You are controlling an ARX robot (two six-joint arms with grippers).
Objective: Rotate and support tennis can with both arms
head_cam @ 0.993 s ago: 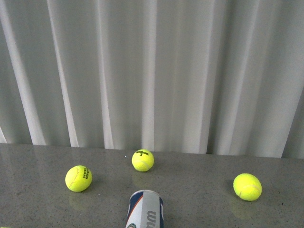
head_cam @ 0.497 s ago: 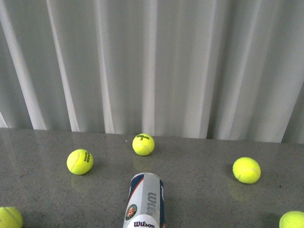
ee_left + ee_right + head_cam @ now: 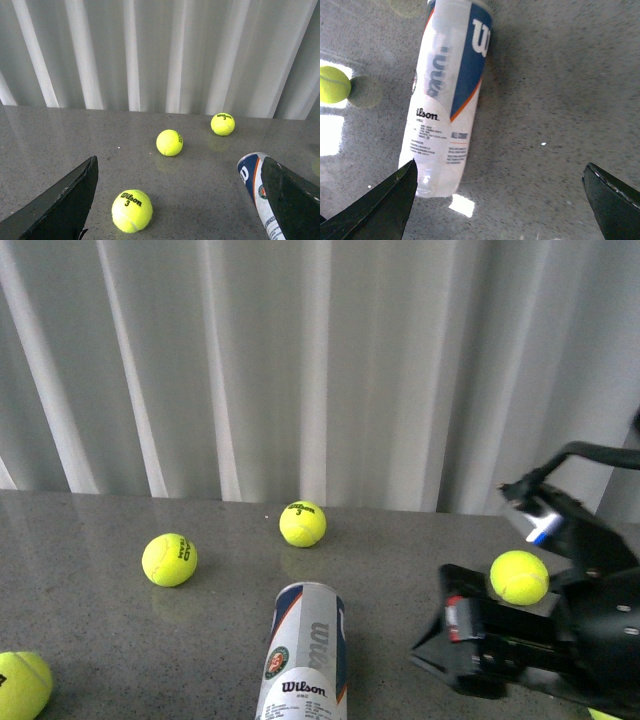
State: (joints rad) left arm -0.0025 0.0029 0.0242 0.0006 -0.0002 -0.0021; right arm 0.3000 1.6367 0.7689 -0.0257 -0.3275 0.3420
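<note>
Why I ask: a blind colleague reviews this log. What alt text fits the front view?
A Wilson tennis can lies on its side on a grey table, near bottom centre, with the black right gripper open to its right, not touching it. Yellow tennis balls are scattered around, and a white pleated curtain hangs behind.

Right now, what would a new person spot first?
The tall clear plastic tennis can with its white, navy and orange label lies on its side on the grey table. Bright yellow tennis balls sit scattered around it, and the bulky black right arm stands to its right.
</note>
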